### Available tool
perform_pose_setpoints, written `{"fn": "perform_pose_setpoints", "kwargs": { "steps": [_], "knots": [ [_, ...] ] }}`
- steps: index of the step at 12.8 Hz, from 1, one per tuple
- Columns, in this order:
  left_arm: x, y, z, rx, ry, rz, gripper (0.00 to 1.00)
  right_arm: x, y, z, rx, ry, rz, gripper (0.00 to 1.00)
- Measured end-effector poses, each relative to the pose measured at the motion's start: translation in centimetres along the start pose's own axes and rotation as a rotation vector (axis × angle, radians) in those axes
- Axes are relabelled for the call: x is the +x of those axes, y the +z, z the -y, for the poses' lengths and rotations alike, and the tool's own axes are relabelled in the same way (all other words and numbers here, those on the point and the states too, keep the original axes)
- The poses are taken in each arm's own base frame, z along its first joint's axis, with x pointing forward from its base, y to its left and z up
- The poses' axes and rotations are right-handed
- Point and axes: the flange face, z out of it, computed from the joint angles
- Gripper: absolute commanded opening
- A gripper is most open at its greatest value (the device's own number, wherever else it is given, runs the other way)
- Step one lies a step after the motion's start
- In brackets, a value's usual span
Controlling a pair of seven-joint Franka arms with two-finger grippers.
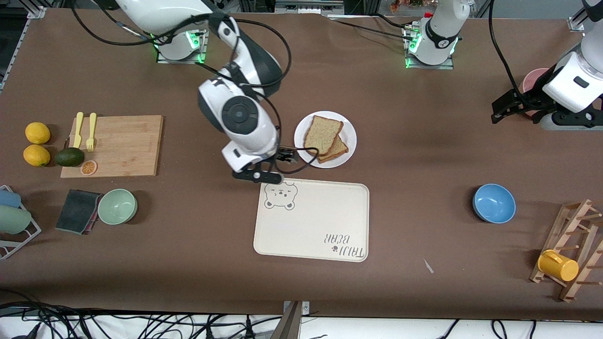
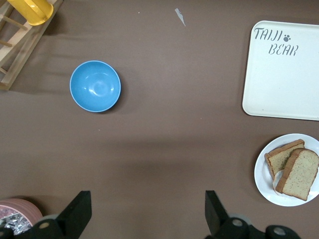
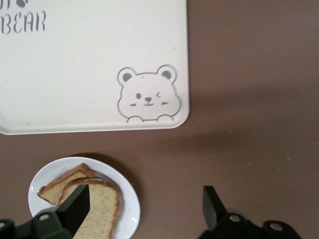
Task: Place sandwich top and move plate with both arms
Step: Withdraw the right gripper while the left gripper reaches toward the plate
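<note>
Brown table (image 1: 424, 155): right hand (image 3: 144, 204) spread beside plate (image 1: 348, 136); left hand (image 2: 144, 211) spread.

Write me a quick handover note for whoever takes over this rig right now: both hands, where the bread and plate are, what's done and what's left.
Right hand: open and empty, well up over the bare table beside the plate, between it and the bear-printed tray.
Left hand: open and empty, waiting up over the left arm's end of the table, near a pink cup.
Sandwich top: already on the plate, lying skewed over the darker slice.
Done: the top slice is placed.
Left: the plate has not been gripped by either hand; the two-arm plate move remains, and the tray sits nearer the front camera.
</note>
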Motion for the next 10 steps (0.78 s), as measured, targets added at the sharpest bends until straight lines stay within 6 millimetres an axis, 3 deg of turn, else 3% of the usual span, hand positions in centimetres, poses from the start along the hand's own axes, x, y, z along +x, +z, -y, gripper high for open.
{"fn": "perform_pose_setpoints", "kwargs": {
  "steps": [3, 7, 10],
  "knots": [
    [0.4, 1.6, -0.6, 0.001, 0.011, 0.046, 1.00, 1.2, -5.1, -5.3, -0.071, -0.046, -0.005, 1.00],
    [0.6, 3.9, -4.1, -0.048, 0.061, 0.120, 1.00, 1.2, -12.0, -11.9, -0.129, -0.106, -0.012, 1.00],
    [1.9, 7.9, -4.9, -0.103, 0.100, 0.200, 1.00, 1.3, -15.2, -17.3, -0.114, -0.153, -0.002, 1.00]
  ]
}}
